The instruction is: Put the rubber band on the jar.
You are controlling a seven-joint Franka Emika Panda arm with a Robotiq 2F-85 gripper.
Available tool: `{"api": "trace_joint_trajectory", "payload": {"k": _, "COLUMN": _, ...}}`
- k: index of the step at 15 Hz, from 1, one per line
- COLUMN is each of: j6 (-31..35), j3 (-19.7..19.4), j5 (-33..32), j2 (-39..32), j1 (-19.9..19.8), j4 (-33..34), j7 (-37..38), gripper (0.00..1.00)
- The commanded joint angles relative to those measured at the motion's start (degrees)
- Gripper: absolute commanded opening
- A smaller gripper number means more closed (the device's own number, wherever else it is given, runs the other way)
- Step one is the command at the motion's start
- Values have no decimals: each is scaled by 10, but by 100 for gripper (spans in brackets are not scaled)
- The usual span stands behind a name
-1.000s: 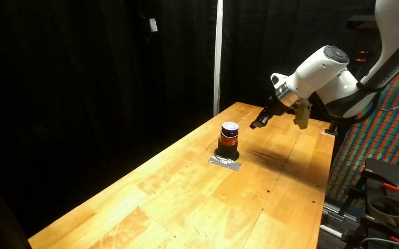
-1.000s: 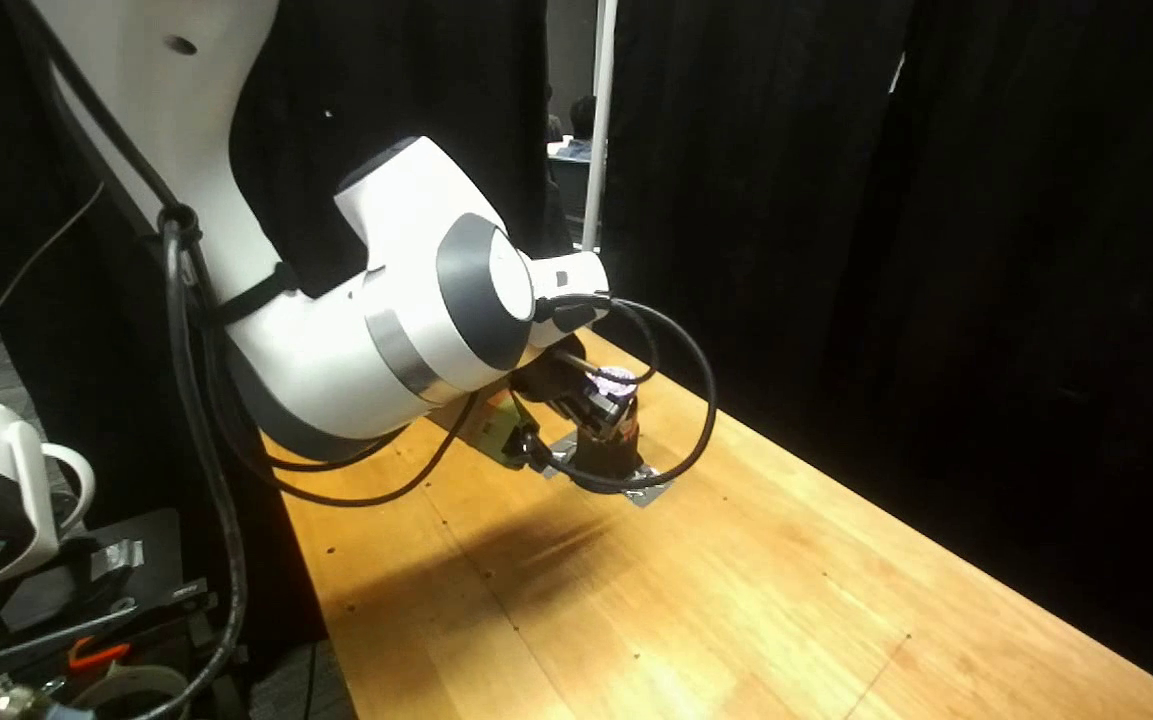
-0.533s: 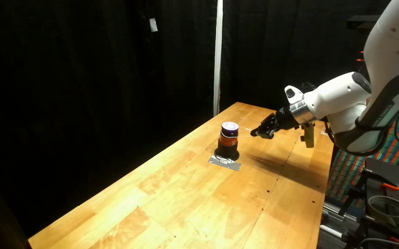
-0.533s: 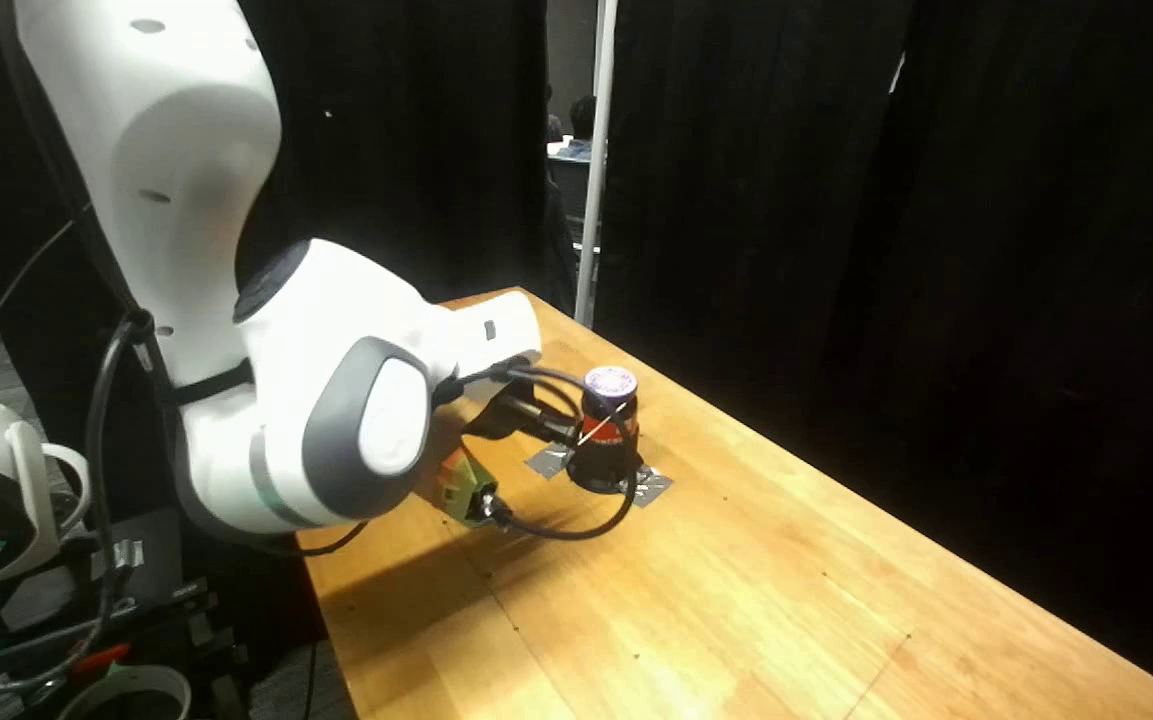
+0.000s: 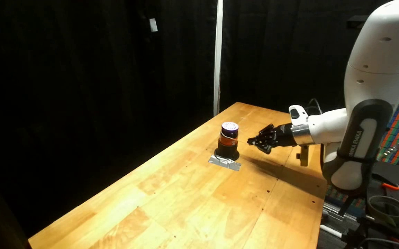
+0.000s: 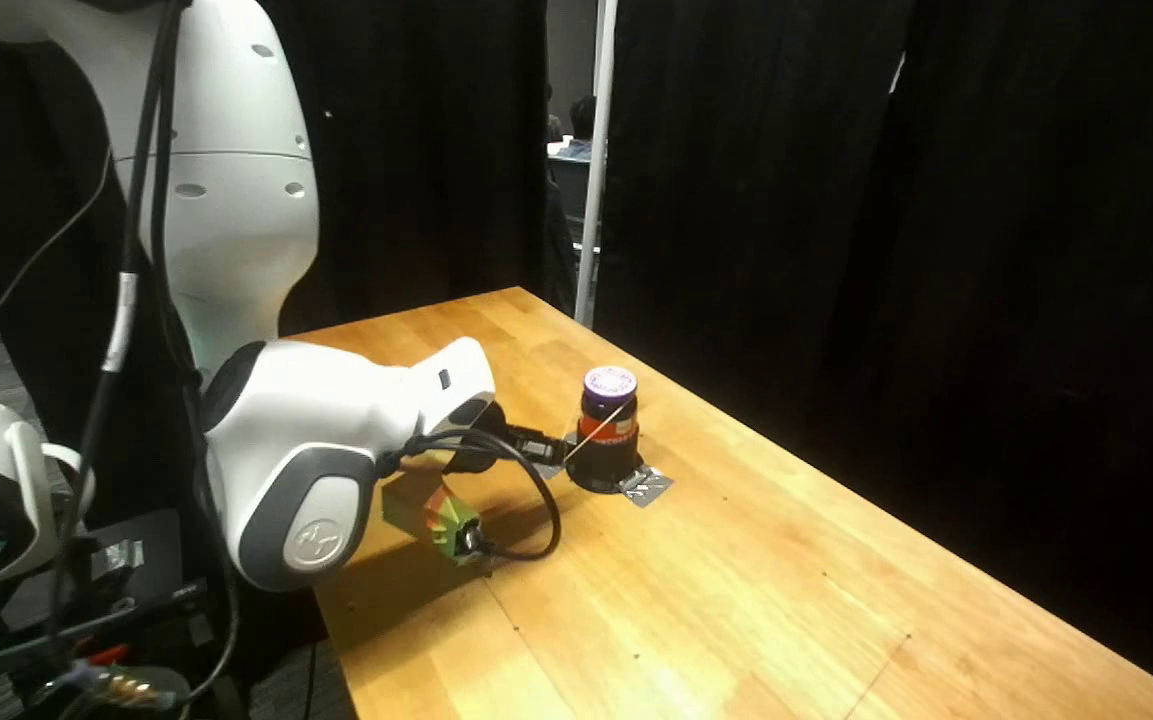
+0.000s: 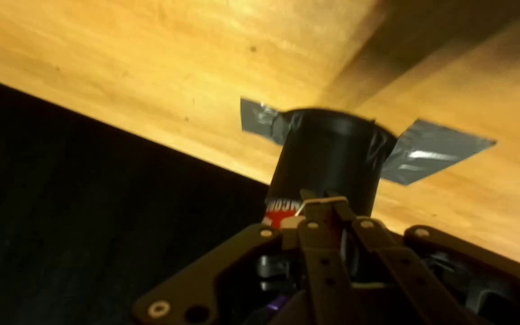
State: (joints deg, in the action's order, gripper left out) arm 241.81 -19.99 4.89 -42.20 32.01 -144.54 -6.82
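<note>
Pinched together at the tips, your jaws hold one band [image 6: 594,433], stretched slantwise around one jar [image 5: 229,133] just beyond them. The jar stands upright, one black base [image 7: 327,153] beneath it and two patches of tape [image 7: 435,151] flanking that, on the one desk [image 5: 192,200] your single white arm [image 5: 375,86] overhangs.

Franka Panda arm [image 5: 379,69] cut off in both exterior views, jar [image 7: 278,217] partly hidden behind Robotiq gripper [image 7: 326,204] in wrist view, lid [image 6: 611,381] print illegible
</note>
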Motion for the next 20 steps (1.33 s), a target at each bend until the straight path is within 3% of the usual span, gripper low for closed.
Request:
{"api": "trace_joint_trajectory", "payload": {"k": 1, "j6": 40, "j3": -20, "j5": 79, "j2": -34, "j1": 48, "j4": 62, "j7": -22, "gripper": 12}}
{"api": "trace_joint_trajectory", "payload": {"k": 3, "j6": -2, "j3": -76, "j5": 115, "j2": -37, "j1": 117, "j4": 104, "j7": -5, "gripper": 11}}
{"api": "trace_joint_trajectory", "payload": {"k": 4, "j6": 65, "j3": -52, "j5": 127, "j2": -61, "j1": 96, "j4": 75, "j7": -11, "gripper": 10}}
{"api": "trace_joint_trajectory", "payload": {"k": 6, "j6": 3, "j3": -133, "j5": 161, "j2": -82, "j1": 194, "j4": 105, "j7": 30, "gripper": 10}}
{"api": "trace_joint_trajectory", "payload": {"k": 7, "j6": 0, "j3": -152, "j5": 175, "j2": -94, "j1": 219, "j4": 99, "j7": 44, "gripper": 11}}
{"api": "trace_joint_trajectory", "payload": {"k": 8, "j6": 85, "j3": -90, "j5": 190, "j2": -108, "j1": 161, "j4": 64, "j7": 25, "gripper": 11}}
{"api": "trace_joint_trajectory", "payload": {"k": 9, "j6": 0, "j3": -191, "j5": 214, "j2": -137, "j1": 275, "j4": 100, "j7": 84, "gripper": 12}}
{"api": "trace_joint_trajectory", "payload": {"k": 10, "j6": 4, "j3": -200, "j5": 228, "j2": -151, "j1": 294, "j4": 93, "j7": 103, "gripper": 11}}
{"api": "trace_joint_trajectory", "payload": {"k": 11, "j6": 36, "j3": -189, "j5": 246, "j2": -158, "j1": 288, "j4": 76, "j7": 113, "gripper": 11}}
{"api": "trace_joint_trajectory", "payload": {"k": 12, "j6": 32, "j3": -201, "j5": 280, "j2": -193, "j1": 314, "j4": 89, "j7": 139, "gripper": 9}}
{"api": "trace_joint_trajectory", "payload": {"k": 13, "j6": -2, "j3": -243, "j5": 306, "j2": -221, "j1": 369, "j4": 93, "j7": 181, "gripper": 10}}
{"api": "trace_joint_trajectory", "payload": {"k": 14, "j6": 50, "j3": -191, "j5": 327, "j2": -195, "j1": 321, "j4": 67, "j7": 151, "gripper": 11}}
{"api": "trace_joint_trajectory", "payload": {"k": 15, "j6": -2, "j3": -251, "j5": 355, "j2": -245, "j1": 399, "j4": 78, "j7": 207, "gripper": 11}}
{"api": "trace_joint_trajectory", "payload": {"k": 16, "j6": 4, "j3": -236, "j5": 379, "j2": -260, "j1": 395, "j4": 80, "j7": 205, "gripper": 11}}
{"api": "trace_joint_trajectory", "payload": {"k": 17, "j6": 44, "j3": -204, "j5": 383, "j2": -227, "j1": 360, "j4": 61, "j7": 183, "gripper": 36}}
{"api": "trace_joint_trajectory", "payload": {"k": 18, "j6": -1, "j3": -246, "j5": 402, "j2": -264, "j1": 417, "j4": 64, "j7": 222, "gripper": 37}}
{"api": "trace_joint_trajectory", "payload": {"k": 19, "j6": -2, "j3": -238, "j5": 413, "j2": -265, "j1": 411, "j4": 63, "j7": 217, "gripper": 45}}
{"api": "trace_joint_trajectory", "payload": {"k": 20, "j6": 65, "j3": -172, "j5": 407, "j2": -167, "j1": 323, "j4": 52, "j7": 122, "gripper": 51}}
